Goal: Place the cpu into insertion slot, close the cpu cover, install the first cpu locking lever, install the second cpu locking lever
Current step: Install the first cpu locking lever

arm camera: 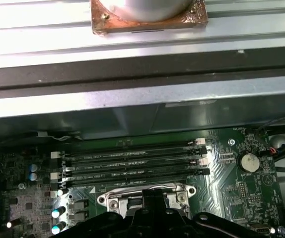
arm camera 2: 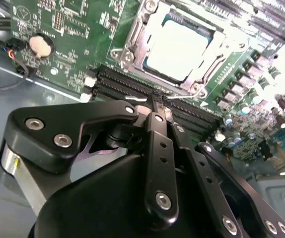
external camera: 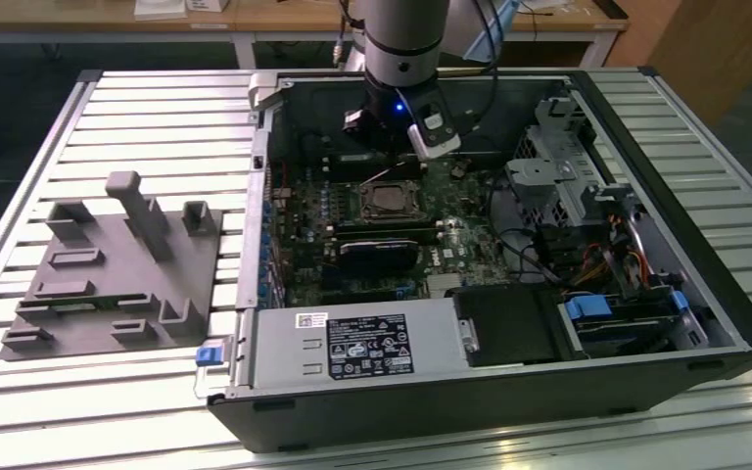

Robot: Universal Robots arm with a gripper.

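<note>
Computer case [external camera: 728, 323]: one, open.
Memory slots [arm camera: 132, 161]: four, under the fingertips.
Insertion slot [external camera: 387, 200]: one, just beyond the gripper.
Cpu cover [arm camera 2: 131, 47]: one, lowered.
Cpu [arm camera 2: 179, 47]: one, seated under the cover.
Arm [external camera: 402, 39]: upright, reaching down.
Gripper [arm camera 2: 157, 100]: narrow, fingers pressed together beside a wire lever [arm camera 2: 194, 91].

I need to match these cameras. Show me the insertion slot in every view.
Exterior view: insertion slot under the arm.
Second wrist view: its silvery rim, just beyond the tool.
First wrist view: rim partly behind the tool.
Landmark: coin cell, in both wrist views.
</note>
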